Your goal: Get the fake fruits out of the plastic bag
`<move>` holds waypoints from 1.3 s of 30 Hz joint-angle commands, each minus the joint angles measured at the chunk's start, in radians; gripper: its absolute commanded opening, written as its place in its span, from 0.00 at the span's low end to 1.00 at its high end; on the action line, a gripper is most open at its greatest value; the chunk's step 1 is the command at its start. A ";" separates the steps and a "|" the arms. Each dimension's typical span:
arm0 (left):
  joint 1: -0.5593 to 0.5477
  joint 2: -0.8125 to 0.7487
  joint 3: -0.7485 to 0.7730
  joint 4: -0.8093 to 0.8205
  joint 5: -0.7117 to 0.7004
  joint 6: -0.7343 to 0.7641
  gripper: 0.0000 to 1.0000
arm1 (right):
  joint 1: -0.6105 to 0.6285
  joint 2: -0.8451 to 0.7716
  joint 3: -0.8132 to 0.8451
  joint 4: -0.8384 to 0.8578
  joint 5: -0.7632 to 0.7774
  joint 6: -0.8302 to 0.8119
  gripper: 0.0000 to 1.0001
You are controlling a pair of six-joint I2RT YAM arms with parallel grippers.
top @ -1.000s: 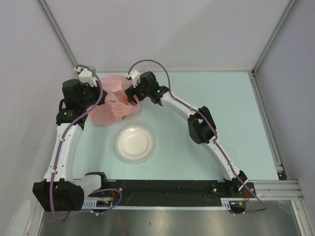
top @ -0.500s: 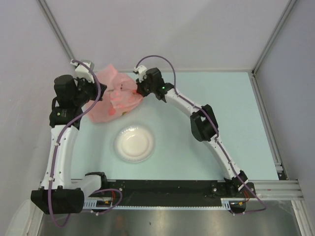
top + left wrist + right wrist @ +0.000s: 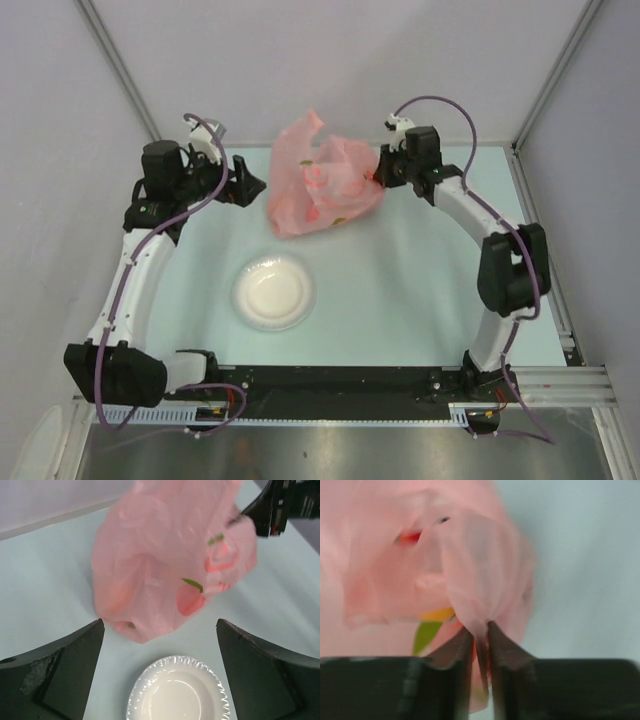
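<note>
Your right gripper (image 3: 480, 630) pinches a fold of the pink plastic bag (image 3: 320, 190) at the far middle of the table (image 3: 420, 270), fake fruits (image 3: 189, 601) showing red through it, while your left gripper (image 3: 245, 186) stands wide open just left of the bag, beyond the white plate (image 3: 273, 291).

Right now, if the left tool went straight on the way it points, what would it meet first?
Probably the crinkly translucent pink plastic bag, straight ahead of the open left tool; depth is unclear.

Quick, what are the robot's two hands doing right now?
Left gripper: open, holding nothing.
Right gripper: closed, pinching the plastic bag.
</note>
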 commanded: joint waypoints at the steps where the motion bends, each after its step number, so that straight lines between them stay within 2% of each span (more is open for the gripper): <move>1: -0.094 0.046 0.098 0.079 0.065 -0.083 1.00 | 0.118 -0.218 -0.236 0.005 -0.058 -0.052 0.32; 2: -0.117 0.058 0.116 0.081 0.059 -0.084 1.00 | 0.145 -0.256 -0.257 -0.001 -0.036 -0.063 0.45; 5: -0.221 0.126 0.202 0.095 0.033 -0.061 1.00 | 0.164 -0.354 -0.281 -0.012 0.028 -0.016 0.69; 8: -0.321 0.182 0.276 0.084 0.005 -0.020 1.00 | 0.080 -0.401 -0.283 -0.048 0.013 0.070 0.79; 13: -0.461 0.169 0.274 0.026 -0.070 0.144 1.00 | -0.068 -0.422 -0.283 -0.062 -0.040 0.072 0.79; 16: -0.522 0.138 0.215 0.018 -0.111 0.236 1.00 | -0.082 -0.418 -0.280 -0.010 -0.076 0.040 0.79; 17: -0.542 0.135 0.202 0.018 -0.157 0.293 1.00 | -0.080 -0.405 -0.278 0.002 -0.100 0.031 0.80; 21: -0.642 0.169 0.156 0.067 -0.361 0.368 1.00 | -0.051 -0.353 -0.256 0.044 -0.139 0.006 0.80; 26: -0.654 0.219 0.164 0.132 -0.606 0.359 1.00 | 0.047 -0.283 -0.217 0.093 -0.082 -0.077 0.82; 30: -0.649 0.233 0.127 0.176 -0.784 0.373 0.97 | 0.093 -0.145 -0.141 0.123 -0.024 -0.077 0.83; 33: -0.620 0.256 0.133 0.173 -0.840 0.368 0.84 | 0.102 -0.051 -0.018 0.111 0.064 -0.066 0.82; 34: -0.610 0.261 0.138 0.166 -0.837 0.371 0.72 | 0.102 0.010 0.010 0.105 0.103 -0.065 0.82; 36: -0.574 0.296 0.173 0.129 -0.817 0.362 0.60 | 0.102 0.065 0.090 0.093 0.146 -0.069 0.82; 39: -0.534 0.359 0.239 0.063 -0.779 0.336 0.22 | 0.090 0.151 0.153 0.090 0.193 -0.072 0.77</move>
